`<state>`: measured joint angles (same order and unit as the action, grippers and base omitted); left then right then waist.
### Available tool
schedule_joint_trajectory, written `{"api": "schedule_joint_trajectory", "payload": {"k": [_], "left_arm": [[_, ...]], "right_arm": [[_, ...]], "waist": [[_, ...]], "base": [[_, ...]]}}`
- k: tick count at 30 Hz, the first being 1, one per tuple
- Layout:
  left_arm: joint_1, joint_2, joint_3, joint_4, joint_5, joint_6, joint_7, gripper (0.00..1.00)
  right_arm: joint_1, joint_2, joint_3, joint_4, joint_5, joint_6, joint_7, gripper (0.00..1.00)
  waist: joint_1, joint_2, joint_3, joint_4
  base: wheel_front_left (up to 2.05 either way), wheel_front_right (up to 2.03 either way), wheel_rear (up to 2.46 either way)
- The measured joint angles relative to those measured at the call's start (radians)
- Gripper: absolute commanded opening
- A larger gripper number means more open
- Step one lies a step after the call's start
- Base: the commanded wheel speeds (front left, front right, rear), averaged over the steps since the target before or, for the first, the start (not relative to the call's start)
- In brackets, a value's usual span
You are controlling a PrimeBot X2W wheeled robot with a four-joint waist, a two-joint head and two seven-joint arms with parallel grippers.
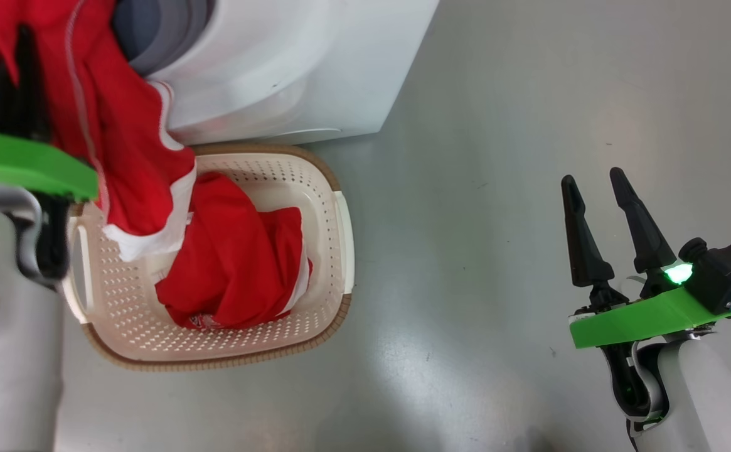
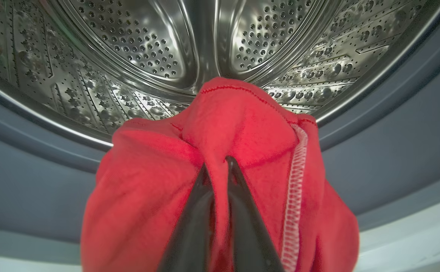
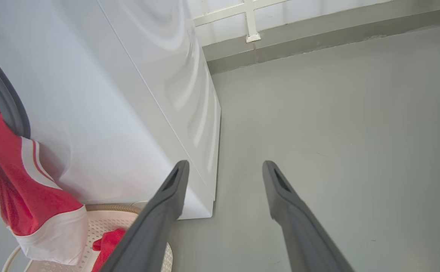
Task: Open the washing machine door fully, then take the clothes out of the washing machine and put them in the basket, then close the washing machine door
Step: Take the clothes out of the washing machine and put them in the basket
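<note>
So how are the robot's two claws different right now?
The left gripper is shut, pinching the red clothes; the right gripper is open and empty. The left is at the mouth of the washing machine; the right hangs over the floor. Both are long, dark, two-pronged claws.

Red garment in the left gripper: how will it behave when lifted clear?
Likely floppy: the red garment drapes in folds from the left gripper, its white hem hanging over the basket. Probably light, since one pinched fold seems to carry it. It may drag on the grey door seal.
</note>
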<state>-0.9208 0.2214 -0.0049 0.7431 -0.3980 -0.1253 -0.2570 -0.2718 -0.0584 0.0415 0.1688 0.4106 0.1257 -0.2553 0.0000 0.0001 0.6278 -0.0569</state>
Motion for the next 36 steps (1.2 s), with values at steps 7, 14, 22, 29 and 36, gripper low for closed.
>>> {"api": "schedule_joint_trajectory", "payload": {"k": [7,14,22,29,36], "left_arm": [[0.127,-0.063,0.035,-0.102,0.001,0.0,0.0,0.0],[0.269,-0.124,0.026,-0.187,0.019,0.0,0.0,0.0],[0.359,-0.167,-0.01,-0.174,0.02,0.0,0.0,0.0],[0.392,-0.176,-0.065,-0.123,0.028,0.0,0.0,0.0],[0.389,-0.188,-0.094,-0.031,0.015,0.0,0.0,0.0]], "right_arm": [[0.001,0.0,-0.009,0.004,0.0,0.0,0.0,1.0],[0.004,-0.003,-0.017,0.008,0.0,0.0,0.0,1.0],[0.013,-0.008,-0.014,0.012,0.0,0.0,0.0,1.0],[0.022,-0.02,-0.01,0.01,0.0,0.0,0.0,1.0],[0.022,-0.026,-0.013,-0.002,-0.007,0.0,0.0,1.0]], "waist": [[0.0,0.0,-0.019,0.026],[0.0,0.0,-0.046,0.061],[0.0,0.0,-0.061,0.088],[0.0,0.0,-0.045,0.087],[0.0,0.0,-0.012,0.087]], "base": [[0.0,0.0,0.0],[0.0,0.0,0.0],[0.0,0.0,0.0],[0.0,0.0,0.0],[0.0,0.0,0.0]]}}
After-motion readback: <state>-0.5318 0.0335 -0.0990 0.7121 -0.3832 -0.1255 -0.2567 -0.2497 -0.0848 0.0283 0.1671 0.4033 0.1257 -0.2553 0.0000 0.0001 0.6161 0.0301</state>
